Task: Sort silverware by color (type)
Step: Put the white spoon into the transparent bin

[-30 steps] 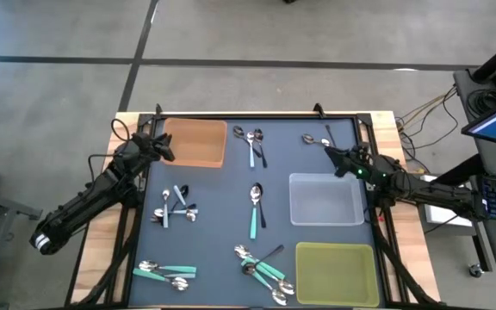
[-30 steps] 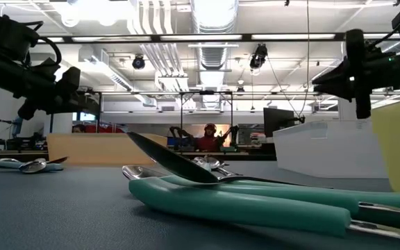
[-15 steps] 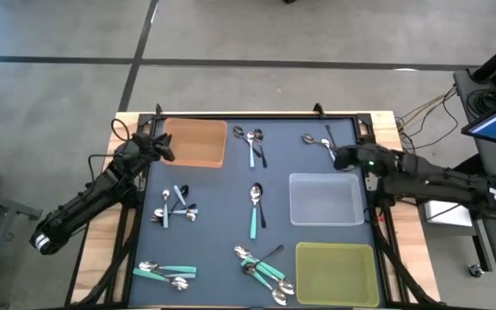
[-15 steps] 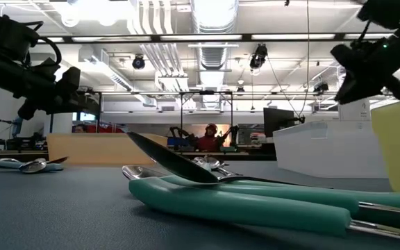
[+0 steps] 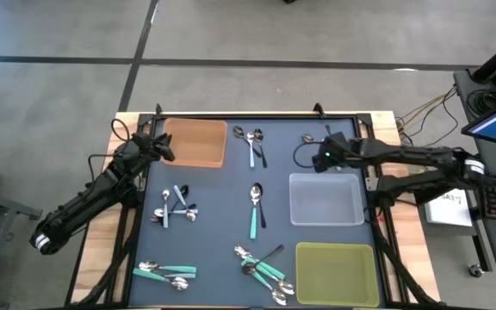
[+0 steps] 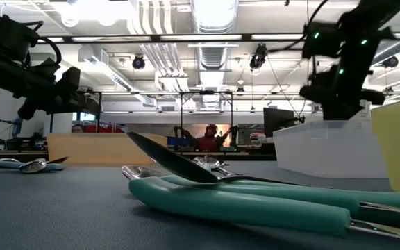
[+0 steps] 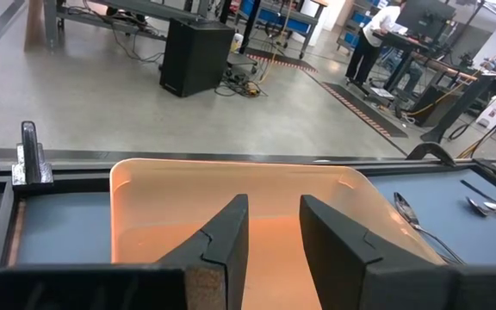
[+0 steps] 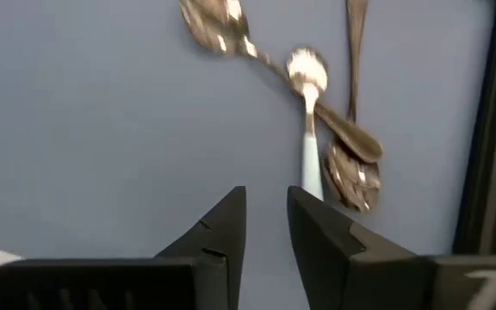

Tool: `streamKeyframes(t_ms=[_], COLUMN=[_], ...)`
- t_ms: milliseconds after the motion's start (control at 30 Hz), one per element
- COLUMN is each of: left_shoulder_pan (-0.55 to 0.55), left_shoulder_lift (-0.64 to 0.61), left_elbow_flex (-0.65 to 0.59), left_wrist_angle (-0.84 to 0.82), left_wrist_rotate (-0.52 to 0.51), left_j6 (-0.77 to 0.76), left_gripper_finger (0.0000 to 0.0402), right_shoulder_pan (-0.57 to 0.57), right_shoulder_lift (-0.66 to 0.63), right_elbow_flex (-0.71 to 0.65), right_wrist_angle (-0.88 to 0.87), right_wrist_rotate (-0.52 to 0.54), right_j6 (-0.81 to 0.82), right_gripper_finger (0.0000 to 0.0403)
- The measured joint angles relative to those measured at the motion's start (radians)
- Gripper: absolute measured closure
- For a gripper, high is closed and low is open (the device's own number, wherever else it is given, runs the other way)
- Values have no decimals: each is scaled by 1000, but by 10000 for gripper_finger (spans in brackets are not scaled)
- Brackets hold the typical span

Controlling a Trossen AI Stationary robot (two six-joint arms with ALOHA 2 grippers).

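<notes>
A dark blue mat covers the table, framed in black. On it sit three shallow trays: one orange tray at the far left corner, one clear tray at the right, one yellow-green tray at the near right corner. All three look empty.

Two dark arms reach in from the sides. The left gripper waits at the orange tray's left edge, its fingers a narrow gap apart with nothing between them. The right gripper hangs over the mat just beyond the clear tray's far edge, fingers a narrow gap apart and empty.

The silverware lies in six loose clusters. Far middle: about three spoons, one light blue. Far right, beside the right gripper: about three spoons, one light blue handle and two plain metal. Centre: two spoons, one teal. Left: a crossed bunch of about four, light blue and black. Near left: about three teal spoons. Near middle: a heap of about five, too tangled to count surely.

Compared with a second ago, the right arm has swung leftward, its gripper moving from beside the clear tray's far right corner toward the far right spoons. The left arm has not moved, nor have the spoons.
</notes>
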Motion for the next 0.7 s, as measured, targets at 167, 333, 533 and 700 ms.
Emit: streamKeyframes(t_ms=[167,333,533,700], left_shoulder_pan=[0,0,0,0], left_shoulder_lift=[0,0,0,0], left_elbow_flex=[0,0,0,0], left_wrist_angle=[0,0,0,0], left_wrist_rotate=[0,0,0,0], left_j6=[0,0,0,0], left_gripper_finger=[312,312,312,312], right_shoulder_pan=[-84,-162,-200,-200], right_shoulder_lift=[102,189,265,315], right_elbow_flex=[37,51,53,53], right_wrist_angle=[-1,-6,-4,-4], right_wrist_rotate=[-26,-99,-121,-159], right_j6=[-27,-43,21,75], right_gripper_finger=[277,253,255,269])
